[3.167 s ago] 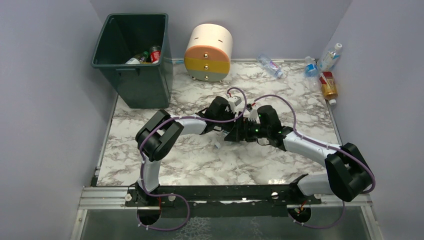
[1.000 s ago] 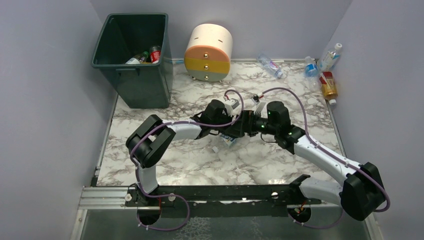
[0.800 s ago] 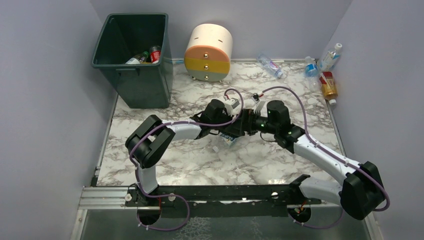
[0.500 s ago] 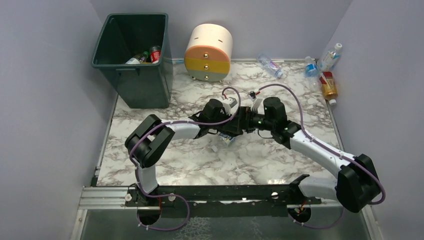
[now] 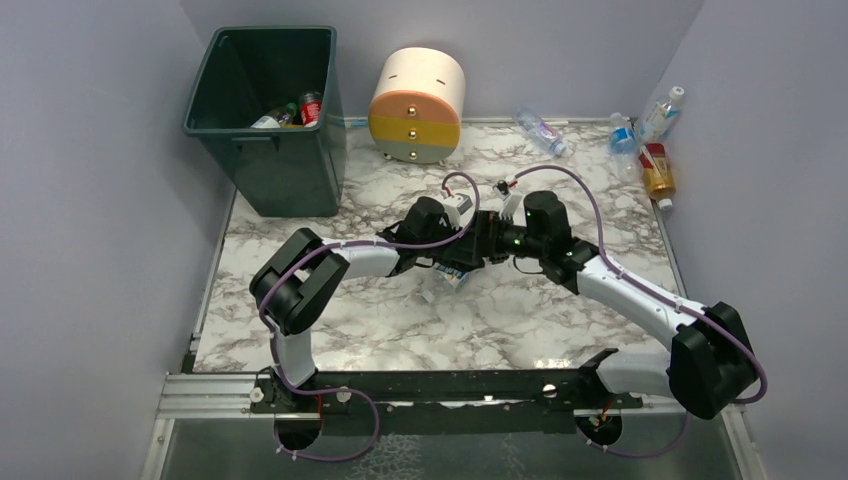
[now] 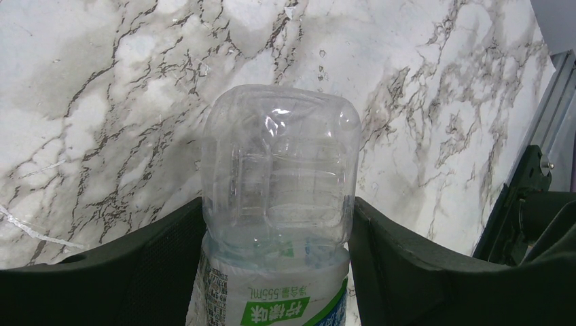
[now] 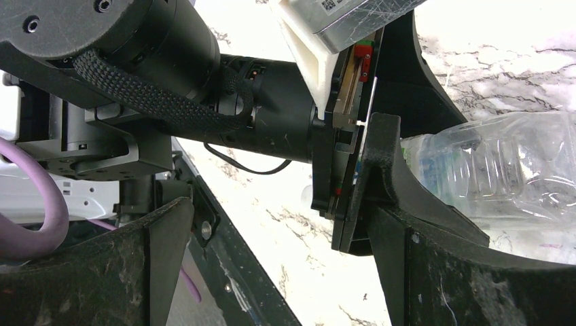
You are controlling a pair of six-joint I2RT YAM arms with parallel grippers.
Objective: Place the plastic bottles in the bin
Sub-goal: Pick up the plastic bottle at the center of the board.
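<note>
We see a clear, green-labelled bottle (image 6: 275, 197) clamped between the left fingers (image 6: 146, 261), over the middle of the tabletop (image 5: 500, 320). Its long axis runs along the fingers, base pointing out past their tips, cap end hidden. The right fingers (image 7: 102, 272) gape wide, empty, just beside it. The bin (image 5: 290, 170) stands well apart at far left, nearer the left arm.
</note>
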